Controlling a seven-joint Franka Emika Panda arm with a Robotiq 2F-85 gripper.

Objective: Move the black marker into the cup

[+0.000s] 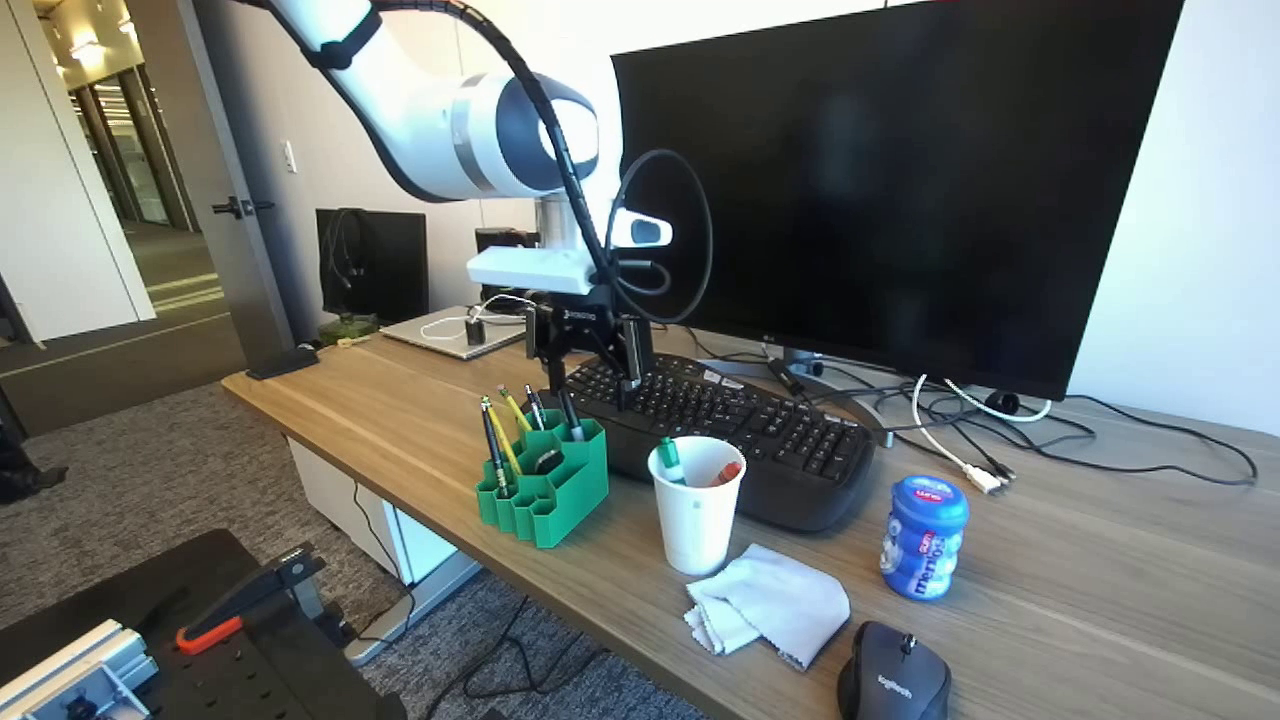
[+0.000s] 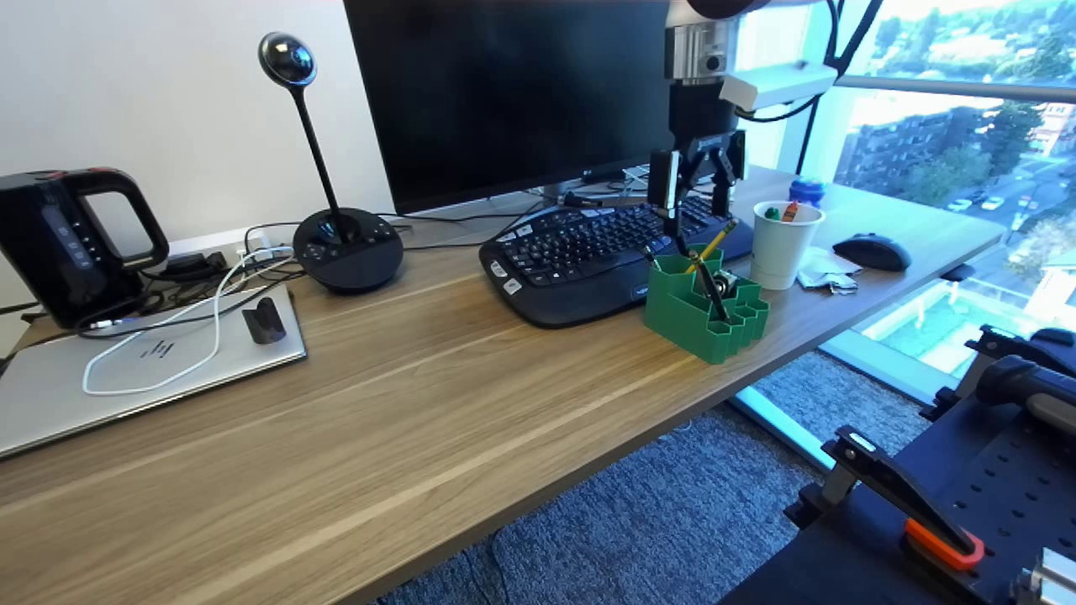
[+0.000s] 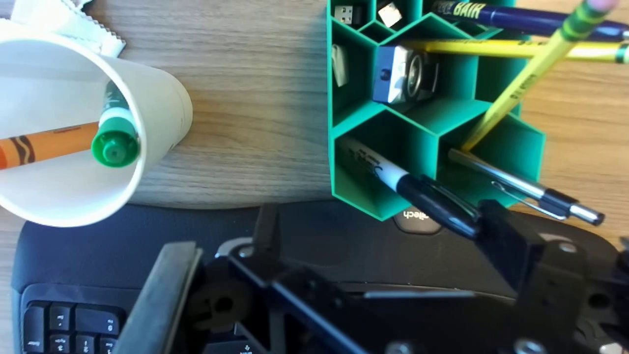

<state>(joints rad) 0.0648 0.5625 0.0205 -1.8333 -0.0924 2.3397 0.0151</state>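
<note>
Marker [image 3: 417,191], black-capped with a pale lettered barrel, leans cap-up in the green organizer [image 1: 583,490], in a large compartment at the far corner, on the side towards the keyboard [image 1: 760,435] and the cup [image 1: 697,525]. The hand [image 1: 591,396] is released, its two fingers [image 3: 511,241] spread wide and pointing down over the keyboard, just beyond the organizer. In the wrist view one finger overlaps the end of the marker's cap; whether they touch, I cannot tell. In both exterior views the cup, white paper and upright, stands to the right of the organizer, near it but apart. Inside it lean a green-capped marker [image 3: 116,129] and an orange stick [image 3: 51,142] with a dark wavy band. The compartment beside the black marker's holds a yellow pencil [image 3: 528,81] and a silver pen [image 3: 513,180]; a dark blue pen [image 3: 535,22] leans from a smaller near cell. On the wood-grained surface [image 1: 1100,590] a folded pale cloth [image 1: 775,605] lies just beside the cup, to its near right. Farther right come a dark mouse [image 1: 895,680], towards the near edge, and a blue gum tub [image 1: 925,545]. A large monitor [image 1: 890,190], its screen dark, stands on the far side of the keyboard. Towards the left end of the surface a silver laptop [image 2: 143,370] lies under a looped white cable [image 2: 217,328].
</note>
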